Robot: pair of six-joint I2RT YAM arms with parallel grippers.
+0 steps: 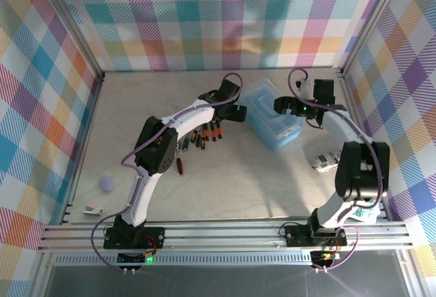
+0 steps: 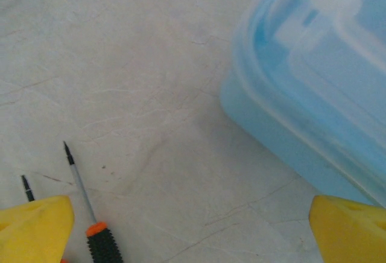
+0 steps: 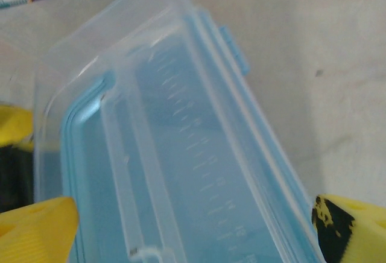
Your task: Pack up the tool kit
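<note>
Case (image 1: 262, 118): light blue, see-through, clear lid on top; contents unclear.
Screwdrivers (image 1: 204, 135): loose, outside case.
Left gripper (image 2: 193, 233): jaws wide apart, empty.
Right gripper (image 3: 193, 230): jaws wide apart over case, gripping nothing.

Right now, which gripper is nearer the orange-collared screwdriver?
Left. The left gripper hovers open just above the screwdriver; the right gripper sits over the blue case.

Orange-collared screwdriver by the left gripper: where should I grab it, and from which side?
Take the screwdriver by its black handle, not the thin shaft, likely too slim for a sure pinch. It lies flat on the table, so come straight down with the open left gripper, one finger on each side of the handle.
</note>
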